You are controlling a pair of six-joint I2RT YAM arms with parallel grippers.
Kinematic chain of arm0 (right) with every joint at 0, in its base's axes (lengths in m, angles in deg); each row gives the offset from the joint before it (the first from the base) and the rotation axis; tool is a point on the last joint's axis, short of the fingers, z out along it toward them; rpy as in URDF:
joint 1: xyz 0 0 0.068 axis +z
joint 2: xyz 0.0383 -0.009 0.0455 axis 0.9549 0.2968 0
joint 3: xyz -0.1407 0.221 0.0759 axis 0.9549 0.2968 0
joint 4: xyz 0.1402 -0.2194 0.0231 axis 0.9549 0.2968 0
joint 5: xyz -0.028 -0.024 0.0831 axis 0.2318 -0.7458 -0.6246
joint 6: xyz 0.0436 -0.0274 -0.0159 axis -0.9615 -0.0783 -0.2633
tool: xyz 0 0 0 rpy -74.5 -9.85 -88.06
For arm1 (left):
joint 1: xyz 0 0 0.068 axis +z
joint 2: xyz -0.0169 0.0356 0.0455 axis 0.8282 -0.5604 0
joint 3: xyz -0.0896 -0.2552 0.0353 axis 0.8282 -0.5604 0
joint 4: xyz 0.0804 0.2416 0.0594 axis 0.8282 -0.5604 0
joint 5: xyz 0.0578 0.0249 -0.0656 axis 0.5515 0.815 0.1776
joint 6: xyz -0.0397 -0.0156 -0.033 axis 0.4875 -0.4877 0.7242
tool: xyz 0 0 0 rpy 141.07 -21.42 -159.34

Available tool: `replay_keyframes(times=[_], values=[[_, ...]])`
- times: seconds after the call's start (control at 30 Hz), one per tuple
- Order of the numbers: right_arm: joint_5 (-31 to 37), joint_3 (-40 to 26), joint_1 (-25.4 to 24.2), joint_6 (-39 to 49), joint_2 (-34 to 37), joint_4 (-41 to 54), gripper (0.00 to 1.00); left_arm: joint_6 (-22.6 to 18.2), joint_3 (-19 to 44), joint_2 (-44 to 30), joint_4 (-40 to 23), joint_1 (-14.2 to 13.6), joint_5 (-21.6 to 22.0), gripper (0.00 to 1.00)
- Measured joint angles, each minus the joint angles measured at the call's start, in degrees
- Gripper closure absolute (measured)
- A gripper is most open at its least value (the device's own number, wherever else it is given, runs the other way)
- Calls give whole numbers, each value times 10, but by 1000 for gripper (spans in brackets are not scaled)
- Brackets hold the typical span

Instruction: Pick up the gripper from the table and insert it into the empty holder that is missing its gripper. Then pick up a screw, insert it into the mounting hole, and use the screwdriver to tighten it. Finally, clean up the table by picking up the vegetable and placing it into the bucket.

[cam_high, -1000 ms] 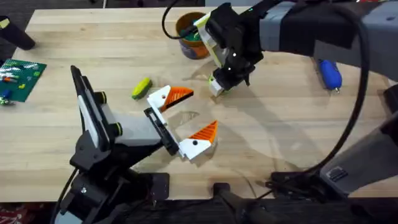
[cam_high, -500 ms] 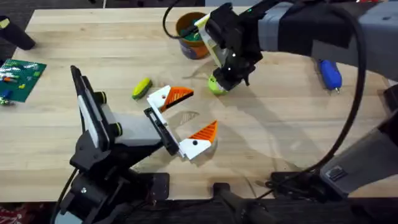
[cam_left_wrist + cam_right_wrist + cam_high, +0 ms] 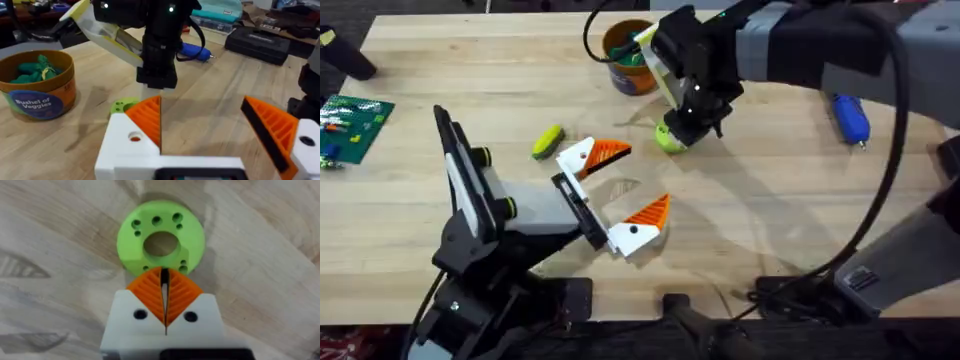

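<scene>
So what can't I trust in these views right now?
- Right wrist view: the right gripper overlaps the near rim of the green ring; touching or above, cannot tell.
- Overhead: the right arm covers part of the bucket.
- Overhead: the tip of the screwdriver is too small.

Even, bright light falls from above on the wooden table [image 3: 520,80] — soft grey shadows spread under the right arm [image 3: 800,45] and around the green ring [image 3: 161,238]. No hard glare shows. In the left wrist view 2 small lamps glow on the far gripper's housing, and the background clutter is soft — the near fingers [image 3: 145,122] blur slightly.
</scene>
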Motion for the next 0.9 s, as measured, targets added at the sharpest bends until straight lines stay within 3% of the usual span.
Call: replay_keyframes(times=[0.33,0.67,0.9], values=[[0,-78,0,0,-9,66,994,0,0,0,0,0,0,17],[0,-225,5,0,-43,173,994,0,0,0,0,0,0,17],[-32,-317,40,2,-43,209,994,0,0,0,0,0,0,17]])
